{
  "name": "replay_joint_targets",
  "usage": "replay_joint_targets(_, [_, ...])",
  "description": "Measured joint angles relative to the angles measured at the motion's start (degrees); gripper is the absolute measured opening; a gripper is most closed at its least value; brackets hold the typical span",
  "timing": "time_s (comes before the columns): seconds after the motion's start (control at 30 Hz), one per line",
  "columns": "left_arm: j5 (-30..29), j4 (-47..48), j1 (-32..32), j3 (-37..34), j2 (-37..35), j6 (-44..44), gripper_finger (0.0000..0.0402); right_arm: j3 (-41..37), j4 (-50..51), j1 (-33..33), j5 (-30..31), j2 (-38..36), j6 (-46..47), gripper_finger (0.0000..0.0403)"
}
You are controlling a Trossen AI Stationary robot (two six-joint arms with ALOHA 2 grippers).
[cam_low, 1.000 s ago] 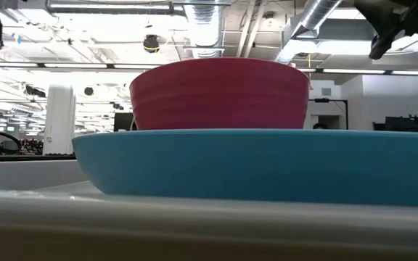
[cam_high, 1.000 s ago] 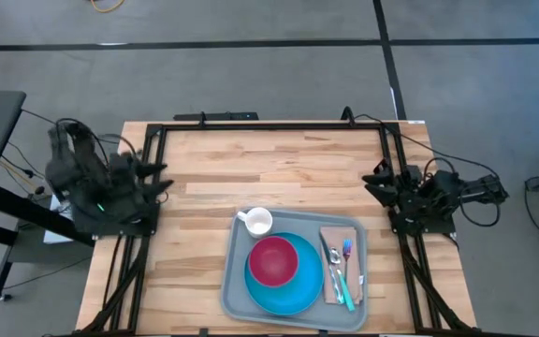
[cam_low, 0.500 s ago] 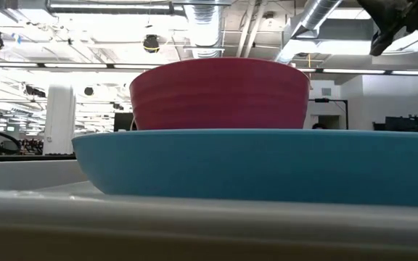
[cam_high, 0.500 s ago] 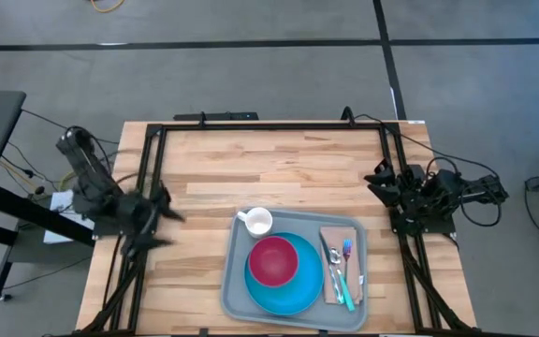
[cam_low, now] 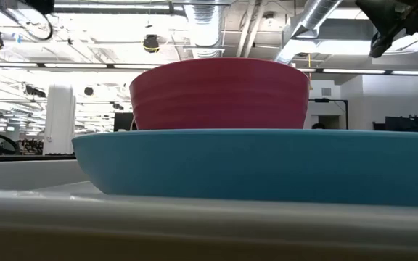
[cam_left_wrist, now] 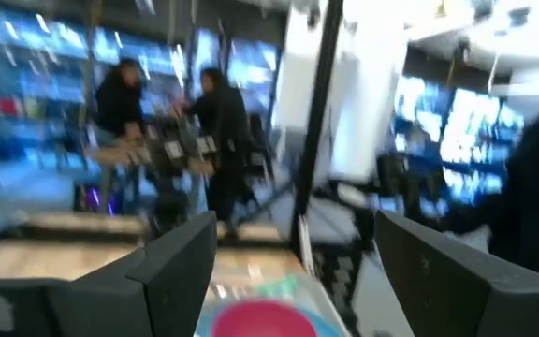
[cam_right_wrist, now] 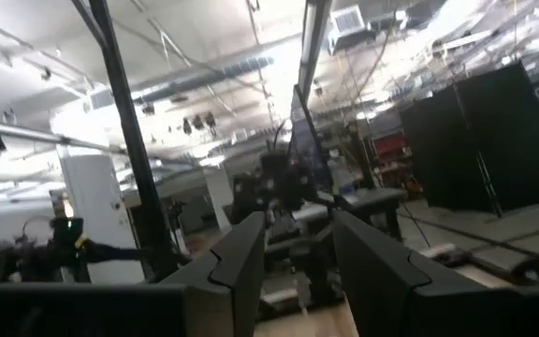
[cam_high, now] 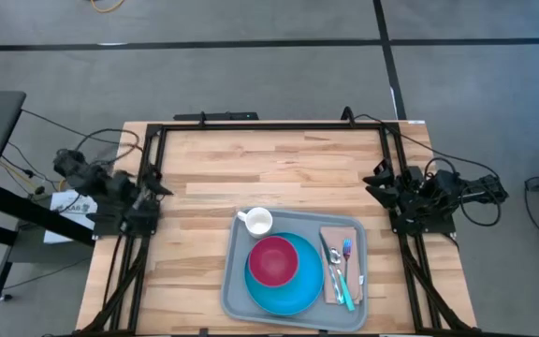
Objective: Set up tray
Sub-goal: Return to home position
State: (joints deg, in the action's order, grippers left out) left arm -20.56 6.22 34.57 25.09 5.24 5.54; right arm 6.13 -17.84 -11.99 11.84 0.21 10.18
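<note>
The high camera looks straight down from far above the large flat light-grey plastic tray (cam_high: 235, 273). The low camera sits level, close against the tray's rim, sharing the round red bowl (cam_low: 220, 94) and blue plate (cam_low: 267, 163) there. Wrist cameras flank the tray, facing the room.

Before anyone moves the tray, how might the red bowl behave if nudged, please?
The red bowl looks rigid and sits loose on the smooth blue plate, so it would probably slide rather than tip. Its broad, low shape suggests stability.
</note>
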Motion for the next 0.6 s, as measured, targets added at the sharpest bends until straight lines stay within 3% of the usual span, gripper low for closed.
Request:
replay_joint_targets(0.1, [-1.58,-1.27,-0.97,-2.31,-5.16,-3.06,0.0279,-0.04,2.02,0.02,-0.14,0.02,0.6,0.0123])
replay_joint_targets(0.2, [-2.08,-3.12,-1.48,-6.23,-4.82,-5.68,0.0279,-0.02,1.93,0.02,-3.79,-0.06,-0.61,0.0123])
replay_joint_targets(0.3, [-1.29,-8.44,-2.12,-10.11,-5.13,-3.61,0.0279,-0.02,1.7,0.02,-7.14,-0.07,-2.52,0.0123])
replay_joint_targets(0.5, [2.12,-22.18,-3.42,-21.53,-5.2,-0.62,0.0279,-0.07,2.42,0.02,-7.26,-0.06,-2.62,0.0123])
replay_joint_targets(0.6, [1.94,-23.61,-3.96,-24.48,-4.93,1.91,0.0279,-0.04,2.24,0.02,-7.18,-0.07,-4.35,0.0123])
